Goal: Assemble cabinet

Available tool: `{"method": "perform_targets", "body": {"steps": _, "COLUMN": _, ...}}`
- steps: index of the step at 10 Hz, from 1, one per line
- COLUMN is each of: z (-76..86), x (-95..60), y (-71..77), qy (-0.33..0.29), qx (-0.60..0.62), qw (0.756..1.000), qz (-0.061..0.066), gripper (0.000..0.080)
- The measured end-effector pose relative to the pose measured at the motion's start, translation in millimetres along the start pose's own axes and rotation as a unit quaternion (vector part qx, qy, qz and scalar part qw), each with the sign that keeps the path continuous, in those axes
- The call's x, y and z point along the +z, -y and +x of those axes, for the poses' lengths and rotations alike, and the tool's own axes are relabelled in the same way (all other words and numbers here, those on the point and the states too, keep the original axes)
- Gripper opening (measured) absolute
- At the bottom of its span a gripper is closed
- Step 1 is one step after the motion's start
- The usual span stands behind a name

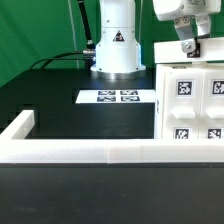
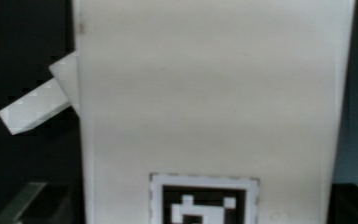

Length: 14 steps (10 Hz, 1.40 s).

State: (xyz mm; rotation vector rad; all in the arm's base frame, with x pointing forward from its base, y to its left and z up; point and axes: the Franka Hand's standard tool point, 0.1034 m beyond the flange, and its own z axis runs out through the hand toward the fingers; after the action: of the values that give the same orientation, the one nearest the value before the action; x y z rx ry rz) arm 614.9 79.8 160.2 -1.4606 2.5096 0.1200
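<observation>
Nearest the exterior camera, a long low white L-shaped rail is recorded lying across the black table, running from the 9 o'clock side to the 3 o'clock side low in the frame. Its short leg is turned rearward at the 9 o'clock end. Behind the rail, near centre, the thin flat white marker board is seen flat on the table, with four tags printed on it. At 12 o'clock the white robot base is noted, with a green backdrop behind it.

The white plastic boxy cabinet is located at 3 o'clock in the exterior view. It stands upright on the table just behind the rail and is cut by the frame edge. Black-and-white square tags are borne on its facing side; four are counted, two of them partly cropped.

The two-finger gripper is observed at 1 o'clock, directly over the cabinet's top edge, with its fingers pointing down and their tips at that edge. The jaws are spread, not closed on the cabinet.

In the wrist view the cabinet fills the middle as a plain white face carrying one tag. A narrow tilted white strip is seen beside one edge of that face; its identity could not be determined.
</observation>
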Motion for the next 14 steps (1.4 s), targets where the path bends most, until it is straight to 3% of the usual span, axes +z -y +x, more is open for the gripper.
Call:
{"method": "perform_targets", "body": {"steps": 1, "z": -1.9, "x": -3.9, "y": 0.9, "qy": 0.003, "qx": -0.010, "qw": 1.000, "qz": 0.002, "gripper": 0.0737}}
{"method": "perform_targets", "body": {"steps": 2, "z": -5.7, "x": -10.1, "y": 1.9, "qy": 0.007, "qx": -0.016, "qw": 1.000, "qz": 0.006, "gripper": 0.0737}}
{"method": "perform_targets", "body": {"steps": 3, "z": -9.5, "x": -17.6, "y": 3.7, "qy": 0.013, "qx": -0.024, "qw": 1.000, "qz": 0.011, "gripper": 0.0789}}
{"method": "perform_targets", "body": {"steps": 5, "z": -15.0, "x": -28.5, "y": 6.2, "qy": 0.023, "qx": -0.028, "qw": 0.999, "qz": 0.017, "gripper": 0.0796}}
{"method": "perform_targets", "body": {"steps": 7, "z": -14.1, "x": -26.4, "y": 5.7, "qy": 0.021, "qx": -0.047, "qw": 0.999, "qz": 0.016, "gripper": 0.0797}}
{"method": "perform_targets", "body": {"steps": 9, "z": -18.1, "x": -26.2, "y": 4.1, "qy": 0.003, "qx": -0.148, "qw": 0.989, "qz": 0.002, "gripper": 0.0797}}
{"method": "perform_targets", "body": {"steps": 12, "z": -28.0, "x": -29.0, "y": 5.0, "qy": -0.003, "qx": -0.330, "qw": 0.944, "qz": 0.004, "gripper": 0.0797}}
{"method": "perform_targets", "body": {"steps": 14, "z": -32.2, "x": -25.9, "y": 6.9, "qy": -0.005, "qx": -0.494, "qw": 0.869, "qz": -0.019, "gripper": 0.0797}}
